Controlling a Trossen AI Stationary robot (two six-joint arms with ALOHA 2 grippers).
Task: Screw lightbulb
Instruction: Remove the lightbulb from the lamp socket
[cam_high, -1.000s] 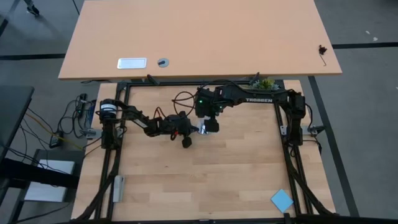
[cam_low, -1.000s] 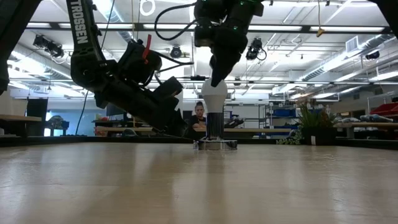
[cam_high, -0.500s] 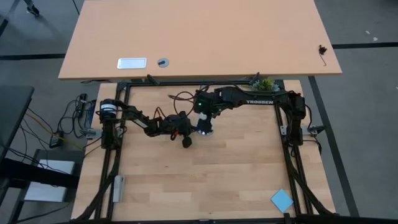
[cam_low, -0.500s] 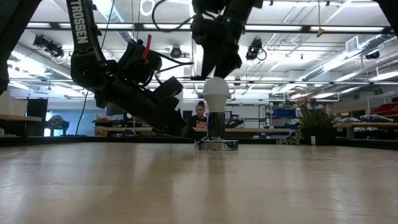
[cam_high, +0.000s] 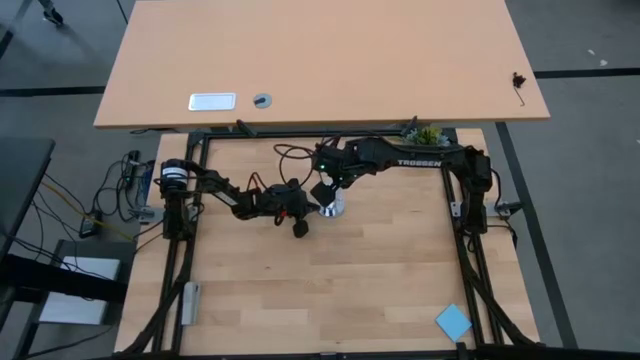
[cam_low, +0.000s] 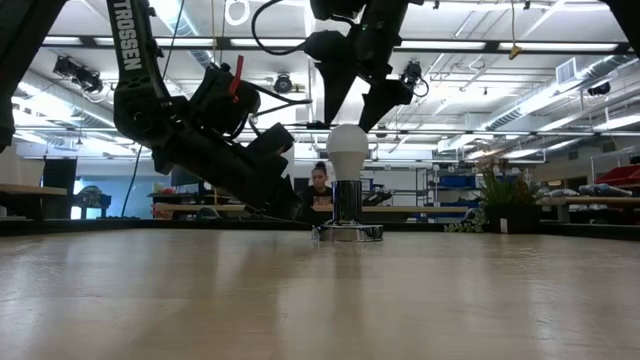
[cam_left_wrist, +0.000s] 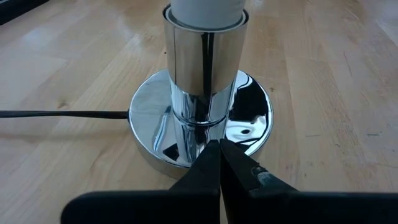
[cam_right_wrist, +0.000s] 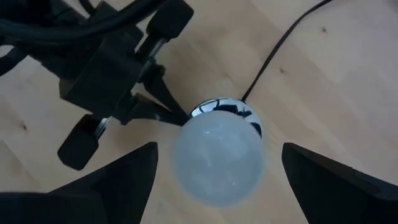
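The lightbulb (cam_low: 347, 145) stands upright in the socket base (cam_left_wrist: 201, 118), which sits on the table (cam_high: 380, 270) near its far middle. The right gripper (cam_low: 350, 85) hangs directly above the bulb, fingers spread to either side and clear of it. The left gripper (cam_left_wrist: 219, 163) lies low on the base's left, fingertips together against its rim. A cord (cam_left_wrist: 62, 114) trails away from the base across the table.

We see white lightbulb (cam_low: 347, 147), shiny silver socket base (cam_left_wrist: 200, 118), black cord (cam_left_wrist: 59, 114), pale wood table (cam_high: 380, 280), blue pad (cam_high: 453, 322).
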